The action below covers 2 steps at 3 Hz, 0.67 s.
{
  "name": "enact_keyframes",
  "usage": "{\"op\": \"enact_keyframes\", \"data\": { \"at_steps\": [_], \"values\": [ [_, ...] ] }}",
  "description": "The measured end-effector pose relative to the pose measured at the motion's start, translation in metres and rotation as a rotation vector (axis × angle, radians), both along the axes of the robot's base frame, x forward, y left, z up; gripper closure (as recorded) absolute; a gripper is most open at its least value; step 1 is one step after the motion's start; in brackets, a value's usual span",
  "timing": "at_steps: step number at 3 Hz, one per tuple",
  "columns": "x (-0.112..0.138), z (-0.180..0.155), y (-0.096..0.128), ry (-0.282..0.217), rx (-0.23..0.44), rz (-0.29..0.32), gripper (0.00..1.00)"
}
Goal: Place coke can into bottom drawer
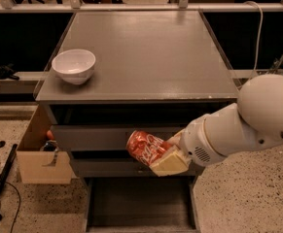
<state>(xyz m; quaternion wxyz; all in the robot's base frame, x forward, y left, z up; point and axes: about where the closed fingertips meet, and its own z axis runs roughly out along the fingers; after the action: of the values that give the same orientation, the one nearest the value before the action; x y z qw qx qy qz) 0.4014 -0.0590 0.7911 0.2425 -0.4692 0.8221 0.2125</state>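
Note:
My gripper [163,155] is shut on the coke can [144,147], a red can with white script, held tilted on its side in front of the cabinet's grey drawer fronts. The can hangs above the bottom drawer [138,205], which is pulled out as a shallow dark tray with thin side walls at the base of the cabinet. One cream finger [169,163] shows under the can; the other is hidden behind it. My white arm reaches in from the right.
A white bowl [74,65] sits at the left of the grey cabinet top [150,52]. An open cardboard box [39,154] stands on the floor left of the cabinet. A railing runs along the back.

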Motion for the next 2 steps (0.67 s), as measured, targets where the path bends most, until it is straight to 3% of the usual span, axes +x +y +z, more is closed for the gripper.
{"op": "enact_keyframes", "data": {
  "at_steps": [1,2],
  "values": [
    [0.001,0.001,-0.002,-0.020,-0.009,-0.006,1.00],
    [0.006,-0.039,0.007,-0.050,0.026,-0.019,1.00]
  ]
}}
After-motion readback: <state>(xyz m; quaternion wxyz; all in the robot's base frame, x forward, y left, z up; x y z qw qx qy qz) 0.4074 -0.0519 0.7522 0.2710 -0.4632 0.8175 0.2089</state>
